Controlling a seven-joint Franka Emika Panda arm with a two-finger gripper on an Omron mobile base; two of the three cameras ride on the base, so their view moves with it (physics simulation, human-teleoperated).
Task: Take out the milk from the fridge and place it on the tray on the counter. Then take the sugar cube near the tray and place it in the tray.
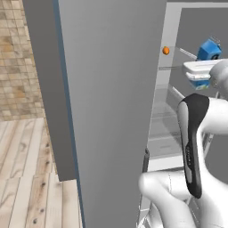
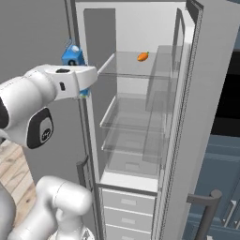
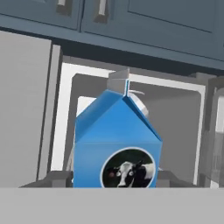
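Gripping small blue gable-top milk carton (image 3: 116,144) with cow patch on its front in the tool (image 3: 114,179); dark finger tips sitting flush on both sides of the carton base, so reading it as clamped on the milk. Carton hanging upright at the open front of the tall grey fridge (image 2: 136,117), level with the upper glass shelf (image 2: 140,65), seemingly clear of it.

Judging the step as the carry-out:
- Keeping carton upright, squeeze steady.
- Backing straight out, clearing the big flat grey door (image 1: 111,111) and the fridge frame before swinging toward the table.
- Avoiding the shelf edge.

Counting: one milk carton, one small orange item (image 2: 143,56) on the upper shelf, one tool.
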